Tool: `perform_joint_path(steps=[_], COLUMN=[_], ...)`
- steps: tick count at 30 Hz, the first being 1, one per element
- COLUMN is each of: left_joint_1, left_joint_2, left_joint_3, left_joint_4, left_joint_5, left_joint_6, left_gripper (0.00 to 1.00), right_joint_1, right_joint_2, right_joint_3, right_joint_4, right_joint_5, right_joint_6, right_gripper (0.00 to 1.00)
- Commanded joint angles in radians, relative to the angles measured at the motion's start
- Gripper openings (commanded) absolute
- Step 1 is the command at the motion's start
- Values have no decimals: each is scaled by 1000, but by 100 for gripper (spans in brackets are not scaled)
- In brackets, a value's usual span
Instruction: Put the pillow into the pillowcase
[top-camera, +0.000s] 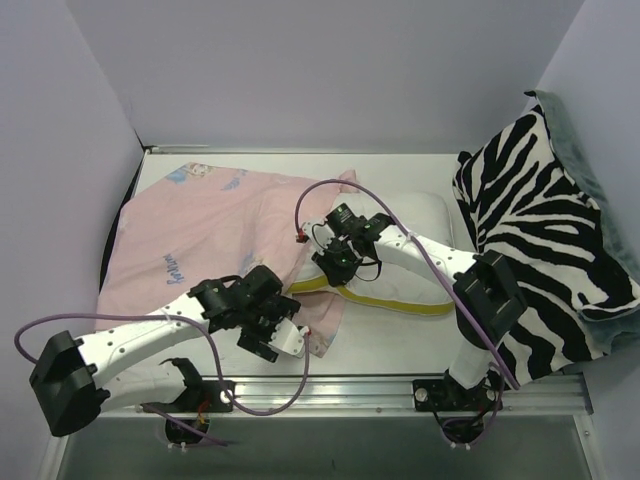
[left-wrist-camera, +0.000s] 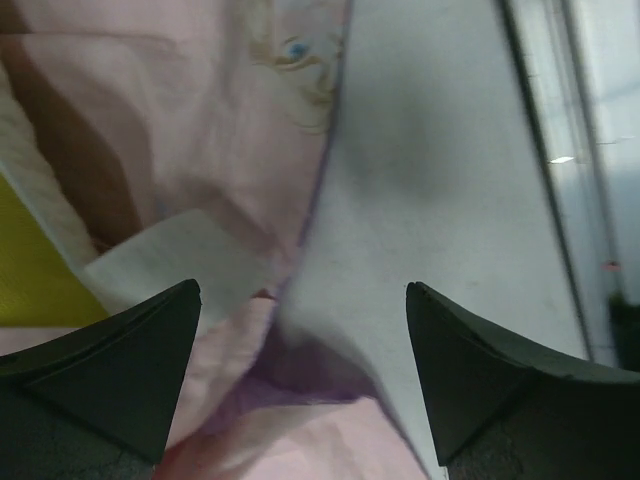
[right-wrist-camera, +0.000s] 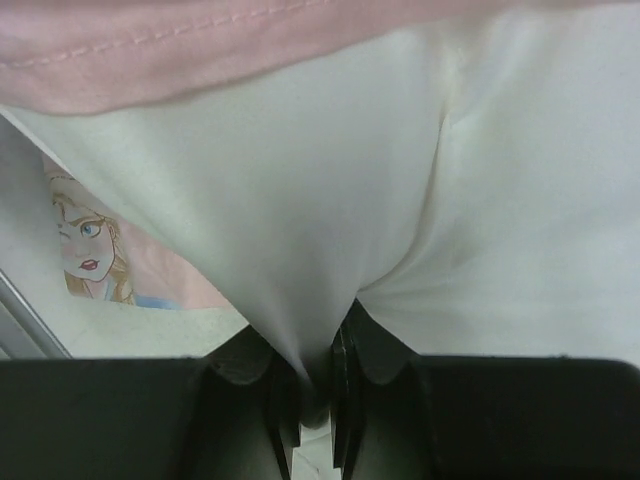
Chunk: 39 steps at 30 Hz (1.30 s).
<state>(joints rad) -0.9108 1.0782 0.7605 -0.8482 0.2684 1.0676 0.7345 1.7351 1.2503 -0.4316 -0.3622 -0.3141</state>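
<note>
- The left pincer (left-wrist-camera: 300, 370) is held wide open with nothing gripped. The near edge of the thin pink-and-purple printed fabric pillowcase (left-wrist-camera: 200, 120) lies beneath it, partly between its fingers.
- The right pincer (right-wrist-camera: 318, 385) is closed on a pinched fold of the plump white rectangular pillow with a yellow side band (right-wrist-camera: 350, 200).
- Ahead of that pincer, a pink hem is seen lying across the pillow's far end.
- Behind it, most of the pillow is left outside the case, so insertion is judged barely begun.

Table (top-camera: 400, 340) viewed top-down from near edge. Pillowcase (left-wrist-camera: 200, 120) hem framed close by left wrist, pillow (right-wrist-camera: 400, 180) closer still by right wrist. Pillowcase shared by all three.
</note>
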Motion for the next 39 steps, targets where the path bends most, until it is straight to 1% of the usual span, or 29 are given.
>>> perform_joint_path(steps=[1, 3, 5, 7, 9, 10, 11, 13, 14, 16, 18, 20, 21, 22, 23, 24, 25, 26, 27, 28, 29, 30, 31, 34, 36, 37, 39], left_joint_1=[-11, -11, -11, -14, -16, -25, -37, -68, -82, -105, -137, -173, -181, -183, -181, -171, -160, -152, -148, -145, -134, -120, -102, -86, -77, -65, -50], left_joint_2=[55, 98, 139, 170, 216, 242, 258, 308, 324, 353, 356, 350, 348, 344, 341, 336, 315, 298, 276, 225, 198, 175, 139, 123, 135, 147, 155], left_joint_3=[-33, -66, -90, -96, -99, -89, -55, 6, 34, 101, 160, 192, 209, 256, 275, 293, 302, 289, 266, 205, 179, 154, 129, 45, -5, -16, -52], left_joint_4=[328, 398, 452, 468, 503, 508, 505, 470, 427, 420, 391, 358, 322, 280, 188, 135, 83, 8, -5, -8, -14, -26, -32, -8, 78, 151, 230], left_joint_5=[-155, -163, -152, -140, -107, -89, -60, -11, 18, 44, 113, 132, 132, 134, 129, 123, 114, 86, 48, -22, -38, -46, -57, -122, -175, -184, -181], left_joint_6=[120, 179, 199, 206, 206, 187, 171, 122, 103, 48, 37, 26, 31, 31, 23, 22, 47, 64, 75, 87, 107, 130, 173, 219, 229, 227, 232], left_gripper=[93, 93, 92, 88, 68, 60, 48, 33, 13, 0, 0, 0, 10, 23, 38, 54, 62, 66, 70, 83, 88, 96, 98, 97, 97, 97, 97], right_joint_1=[8, 8, 5, 0, -1, -4, -6, -14, -15, -18, -24, -33, -37, -38, -49, -52, -53, -55, -56, -57, -57, -58, -58, -61, -61, -61, -61], right_joint_2=[-54, -60, -65, -69, -66, -62, -48, -29, -8, 17, 53, 82, 87, 89, 89, 87, 86, 78, 73, 70, 64, 58, 58, 53, 50, 47, 46], right_joint_3=[40, 37, 38, 43, 54, 60, 79, 107, 121, 173, 224, 247, 253, 250, 245, 238, 219, 209, 201, 192, 176, 170, 166, 161, 161, 161, 158], right_joint_4=[-81, -90, -99, -108, -114, -114, -119, -124, -124, -127, -130, -134, -142, -145, -147, -150, -151, -153, -157, -159, -157, -159, -160, -164, -170, -173, -177], right_joint_5=[-96, -103, -115, -133, -150, -162, -173, -199, -210, -225, -247, -254, -253, -251, -253, -251, -251, -253, -254, -254, -254, -253, -254, -268, -276, -282, -290], right_joint_6=[21, 18, 18, 21, 35, 41, 46, 69, 76, 101, 116, 121, 116, 110, 103, 98, 93, 80, 75, 69, 64, 58, 56, 58, 61, 63, 67], right_gripper=[0, 0, 0, 0, 0, 0, 0, 0, 0, 0, 0, 0, 0, 0, 0, 0, 0, 0, 0, 0, 0, 0, 0, 0, 0, 0, 0])
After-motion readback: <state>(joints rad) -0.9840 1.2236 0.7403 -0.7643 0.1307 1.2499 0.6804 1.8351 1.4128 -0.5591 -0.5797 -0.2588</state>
